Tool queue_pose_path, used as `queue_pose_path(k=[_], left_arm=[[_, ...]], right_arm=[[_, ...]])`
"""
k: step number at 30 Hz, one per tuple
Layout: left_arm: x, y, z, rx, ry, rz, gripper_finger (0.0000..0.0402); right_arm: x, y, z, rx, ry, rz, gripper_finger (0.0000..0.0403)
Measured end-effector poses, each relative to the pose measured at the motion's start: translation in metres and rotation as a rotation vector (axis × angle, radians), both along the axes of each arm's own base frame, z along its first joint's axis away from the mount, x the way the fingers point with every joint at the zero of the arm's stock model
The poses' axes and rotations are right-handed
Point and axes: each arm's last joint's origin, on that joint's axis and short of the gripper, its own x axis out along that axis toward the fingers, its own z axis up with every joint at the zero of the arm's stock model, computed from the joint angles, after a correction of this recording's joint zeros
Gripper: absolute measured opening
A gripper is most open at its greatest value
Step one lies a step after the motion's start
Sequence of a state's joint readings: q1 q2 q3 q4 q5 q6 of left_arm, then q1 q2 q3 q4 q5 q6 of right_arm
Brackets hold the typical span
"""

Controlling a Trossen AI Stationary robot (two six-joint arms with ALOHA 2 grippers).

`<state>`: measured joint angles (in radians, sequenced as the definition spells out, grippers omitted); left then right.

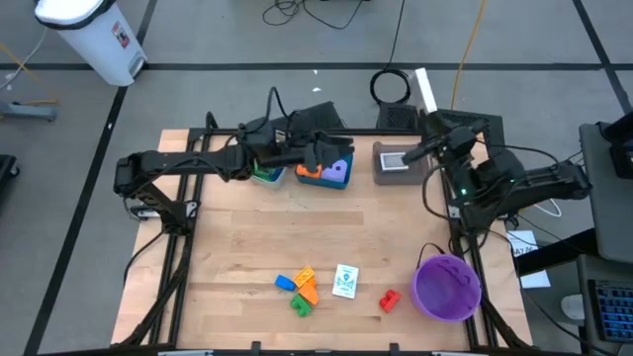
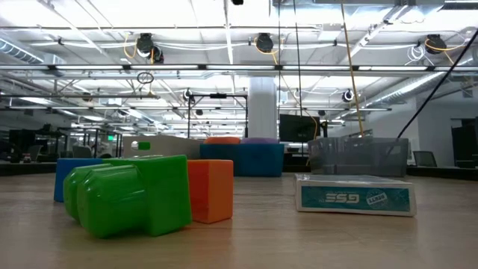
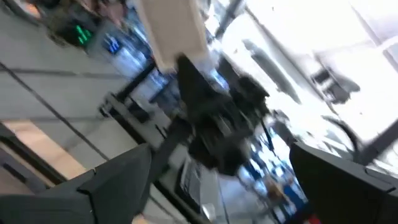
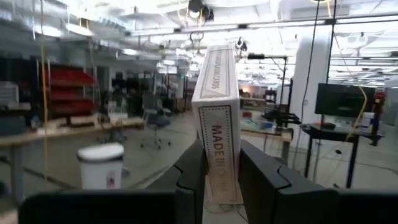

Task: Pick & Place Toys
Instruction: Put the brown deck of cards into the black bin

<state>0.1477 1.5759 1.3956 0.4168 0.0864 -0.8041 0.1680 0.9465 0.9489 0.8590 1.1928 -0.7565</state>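
the right gripper (image 4: pixel 221 180) is clamped on a white card box (image 4: pixel 217 112), held upright with its long axis pointing up, raised at the table's (image 1: pixel 247 247) far right edge just beside the grey tray (image 1: pixel 401 163). i judge the drop turns on that tray lying close to the box's left. the left gripper (image 1: pixel 321 153) hovers over the teal tray (image 1: pixel 326 173); it is open, while loose bricks (image 1: pixel 300 289) and a card (image 1: pixel 345 281) wait near the front edge.

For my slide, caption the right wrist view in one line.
Right end effector shut on an upright white card box, lifted against the open workshop, a white bin on the floor beyond.
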Motion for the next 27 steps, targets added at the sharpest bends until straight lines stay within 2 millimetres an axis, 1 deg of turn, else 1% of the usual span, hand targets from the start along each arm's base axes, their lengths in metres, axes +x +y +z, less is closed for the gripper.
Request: queue_pose_path(k=[2,5,8,13,16,18,22,27], left_arm=[[-0.001,0.0,0.001,0.008,0.002,-0.025,0.039],[-0.004,-0.002,0.004,0.044,-0.011,-0.055,0.039],[-0.006,-0.003,0.007,0.073,-0.02,-0.075,0.039],[-0.008,-0.005,0.008,0.089,-0.02,-0.13,0.039],[-0.008,-0.006,0.009,0.095,-0.022,-0.172,0.039],[-0.008,-0.007,0.009,0.099,-0.019,-0.201,0.039],[-0.008,-0.008,0.009,0.108,-0.018,-0.239,0.039],[-0.009,-0.009,0.009,0.114,-0.018,-0.263,0.039]], right_arm=[[-0.003,-0.002,-0.003,0.014,0.044,-0.007,0.0063],[0.0,-0.002,-0.011,0.035,0.097,0.012,0.0063],[0.004,-0.003,-0.02,0.066,0.117,0.038,0.0062],[0.012,-0.005,-0.032,0.083,0.151,0.156,0.0062],[0.013,-0.009,-0.039,0.128,0.153,0.151,0.0062],[0.013,-0.013,-0.043,0.148,0.164,0.178,0.0062],[0.016,-0.022,-0.054,0.226,0.171,0.276,0.0062],[0.018,-0.036,-0.072,0.387,0.227,0.398,0.0062]])
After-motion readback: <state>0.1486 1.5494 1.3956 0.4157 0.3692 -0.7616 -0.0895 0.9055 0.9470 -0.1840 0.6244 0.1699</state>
